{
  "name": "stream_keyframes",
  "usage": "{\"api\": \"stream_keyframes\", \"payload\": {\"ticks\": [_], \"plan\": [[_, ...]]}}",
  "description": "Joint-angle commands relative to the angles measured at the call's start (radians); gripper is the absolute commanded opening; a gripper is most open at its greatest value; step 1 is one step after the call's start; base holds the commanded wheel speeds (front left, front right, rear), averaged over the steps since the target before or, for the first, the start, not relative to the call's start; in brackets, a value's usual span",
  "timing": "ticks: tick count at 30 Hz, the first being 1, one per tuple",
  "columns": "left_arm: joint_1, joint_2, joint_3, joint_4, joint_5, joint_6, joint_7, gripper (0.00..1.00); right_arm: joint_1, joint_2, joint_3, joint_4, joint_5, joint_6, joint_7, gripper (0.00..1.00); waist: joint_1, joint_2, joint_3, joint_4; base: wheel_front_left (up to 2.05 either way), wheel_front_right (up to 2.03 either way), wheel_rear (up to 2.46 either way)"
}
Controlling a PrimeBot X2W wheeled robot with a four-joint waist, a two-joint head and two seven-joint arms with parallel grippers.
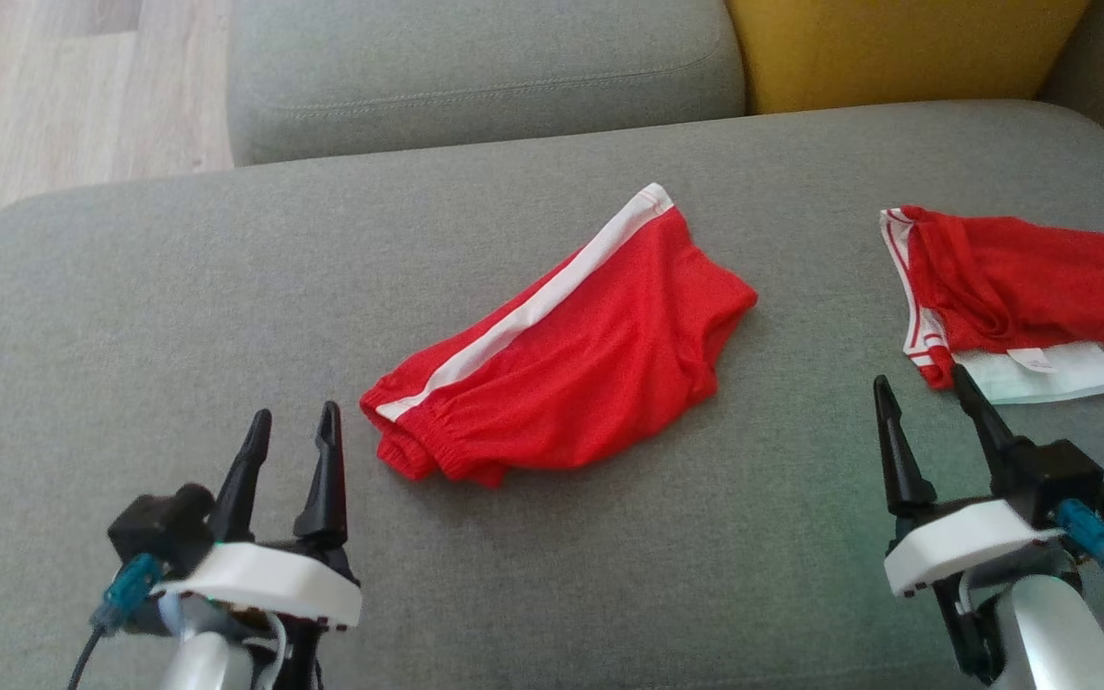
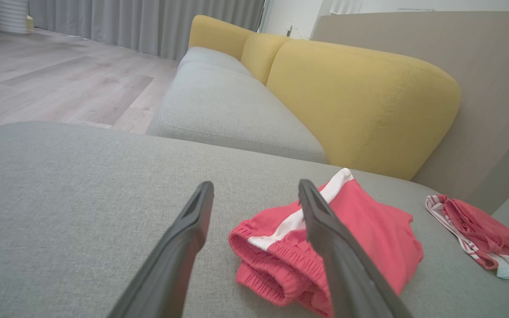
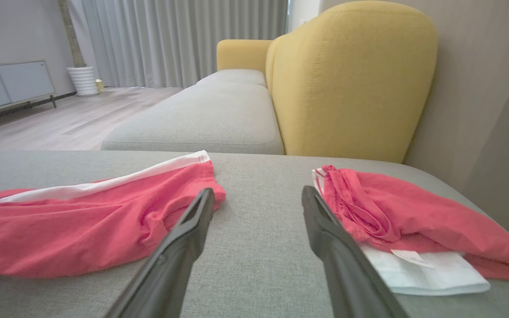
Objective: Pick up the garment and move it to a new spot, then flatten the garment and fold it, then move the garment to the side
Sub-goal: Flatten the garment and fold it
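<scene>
Red shorts [image 1: 571, 355] with a white side stripe lie crumpled near the middle of the grey seat [image 1: 130, 316], elastic waistband toward the robot, stripe running diagonally up and away. Nothing touches them.

Left gripper [image 1: 296, 412] hovers low over the seat at the near left, fingers spread, nothing between them. It sits just left of the waistband end and apart from it. In the left wrist view, the right finger [image 2: 325, 229] overlaps the shorts but only in line of sight.

Right gripper [image 1: 923, 377] is at the near right, fingers spread wide and empty. Its tips are close to the near edge of a second red garment [image 1: 1022, 278], which is bunched at the seat's right side with white trim and a white inner layer with a label showing; contact cannot be told. That garment is well apart from the shorts, with bare seat between.

Beyond are another grey seat section [image 1: 475, 67], a yellow backrest [image 1: 897, 48], wood floor [image 1: 54, 86] and grey curtains [image 3: 170, 39].
</scene>
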Motion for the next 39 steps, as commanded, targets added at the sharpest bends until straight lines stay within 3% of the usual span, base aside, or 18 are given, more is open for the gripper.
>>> {"api": "stream_keyframes", "payload": {"ticks": [1, 12, 23, 39], "plan": [[-0.039, -0.002, 0.042, -0.033, 0.011, -0.006, -0.012, 1.0, -0.018, 0.001, 0.019, -0.042, -0.015, -0.001, 0.0, 1.0, 0.0, -0.0001, 0.004, 0.005, 0.0, 0.0, 0.0], [-0.083, -0.021, 0.014, -0.009, 0.035, -0.037, -0.012, 1.0, -0.071, 0.039, -0.004, -0.061, 0.018, -0.001, 0.063, 1.0, 0.0, -0.0001, 0.095, 0.075, 0.0, 0.0, 0.0], [-0.14, -0.021, -0.053, -0.004, -0.005, -0.014, -0.012, 1.0, -0.242, 0.053, -0.064, 0.071, 0.362, -0.001, 0.285, 1.0, 0.0, -0.0001, 0.182, 0.17, 0.0, 0.0, 0.0], [-0.216, -0.022, -0.147, -0.028, -0.019, 0.038, -0.012, 1.0, -0.468, 0.054, -0.201, 0.392, 0.363, -0.001, 0.467, 1.0, 0.0, -0.0001, 0.271, 0.278, 0.0, 0.0, 0.0]]}}
